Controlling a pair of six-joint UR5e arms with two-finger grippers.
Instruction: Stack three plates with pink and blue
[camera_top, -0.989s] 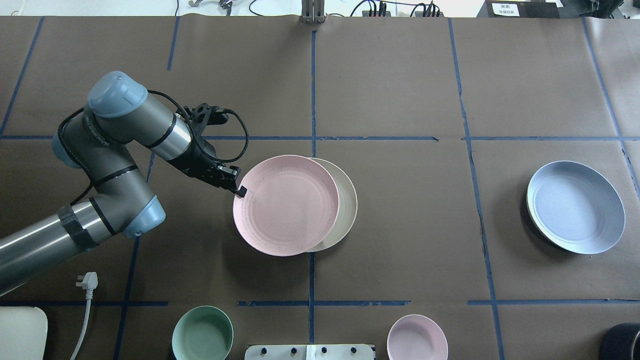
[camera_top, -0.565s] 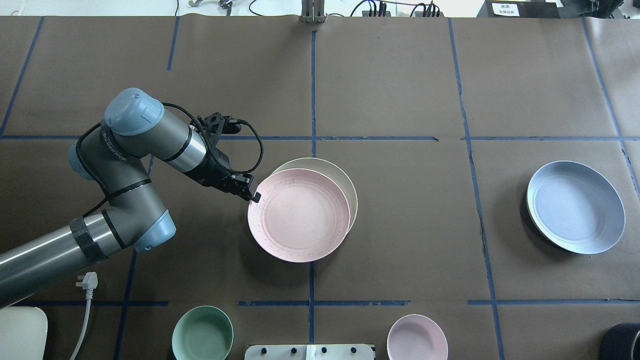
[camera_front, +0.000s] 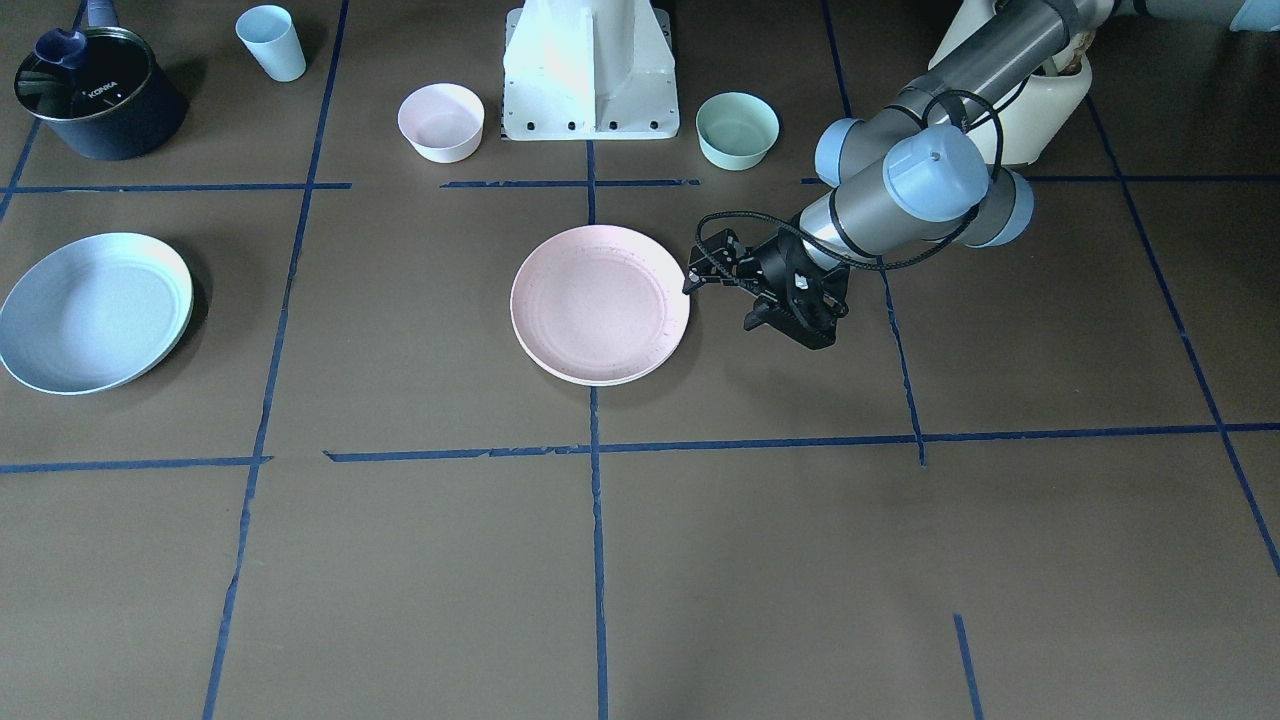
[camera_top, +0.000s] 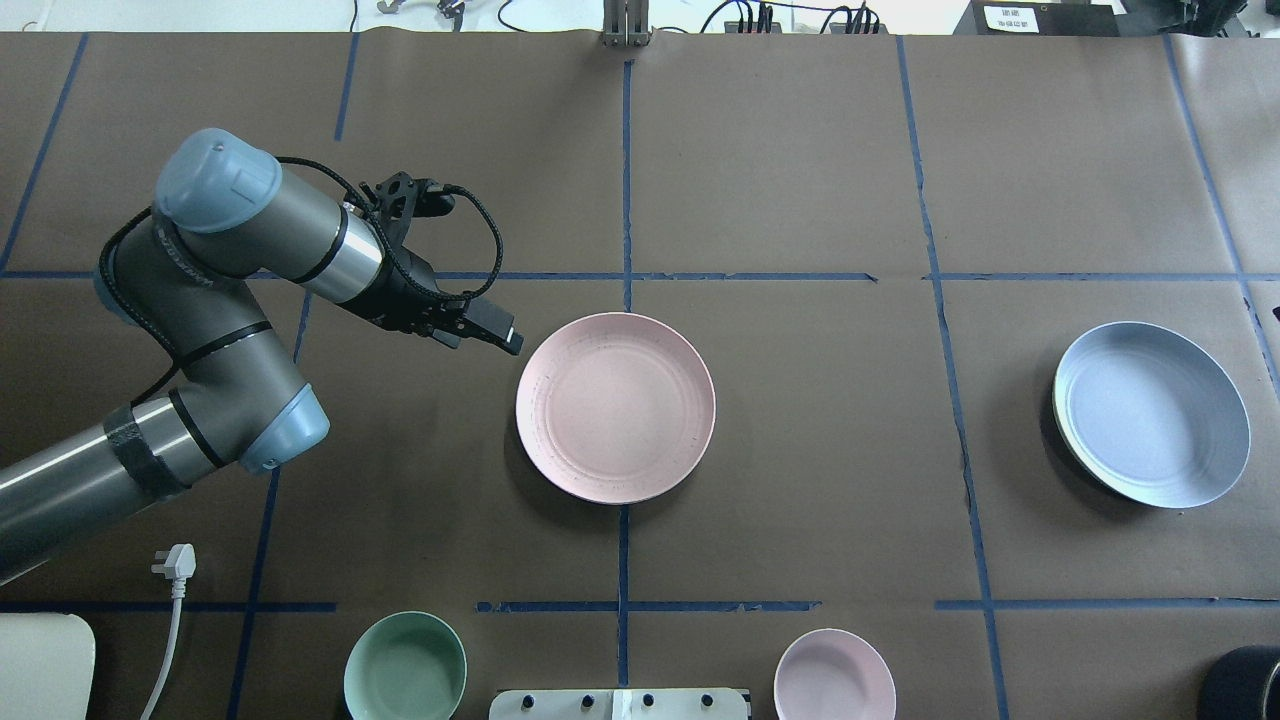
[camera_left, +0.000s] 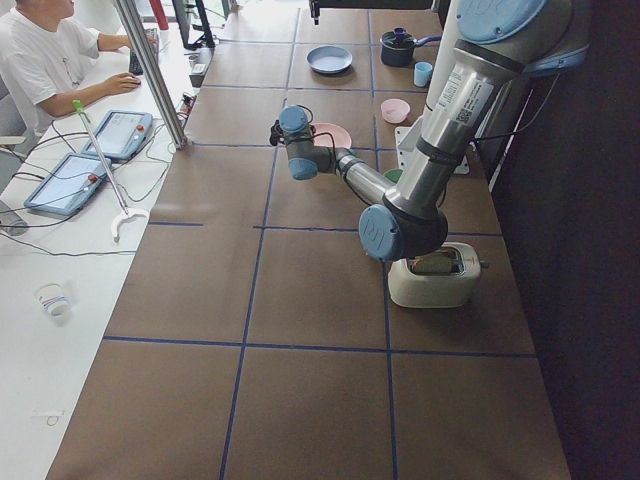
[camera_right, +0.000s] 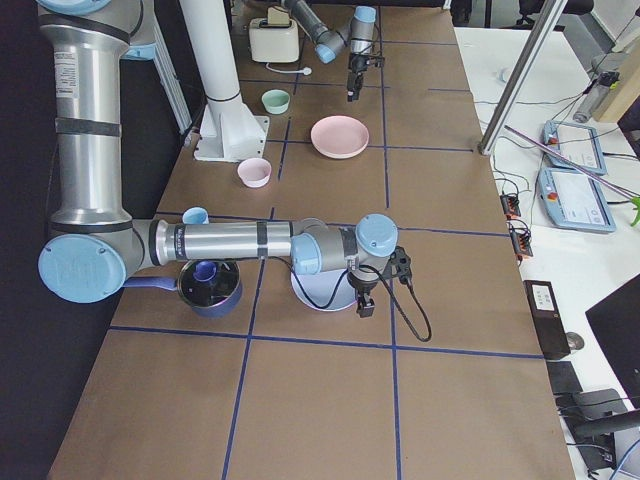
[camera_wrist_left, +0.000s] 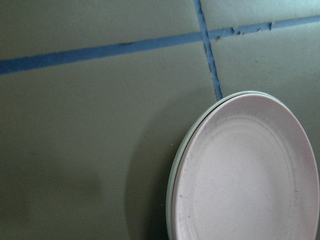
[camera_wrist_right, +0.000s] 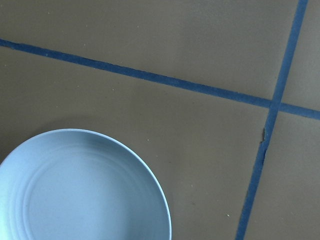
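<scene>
The pale pink plate (camera_top: 615, 420) lies flat at the table's middle, squarely on top of the cream plate. Only a thin rim of the cream plate (camera_wrist_left: 170, 200) shows, in the left wrist view. My left gripper (camera_top: 508, 340) hangs just off the pink plate's left rim, open and empty, not touching it; it also shows in the front view (camera_front: 693, 272). The light blue plate (camera_top: 1150, 415) lies alone at the right. My right gripper (camera_right: 365, 305) shows in the right side view, beside the blue plate (camera_wrist_right: 75, 190); I cannot tell whether it is open or shut.
A mint bowl (camera_top: 405, 665) and a small pink bowl (camera_top: 835, 675) stand at the near edge, either side of the robot base (camera_front: 590, 70). A blue cup (camera_front: 270, 42) and a dark pot (camera_front: 95, 90) stand at the near right. A white plug (camera_top: 175, 560) lies near left.
My left gripper carried the pink plate to the right onto the cream plate, let go of it, and drew back to the left and away from the rim.
</scene>
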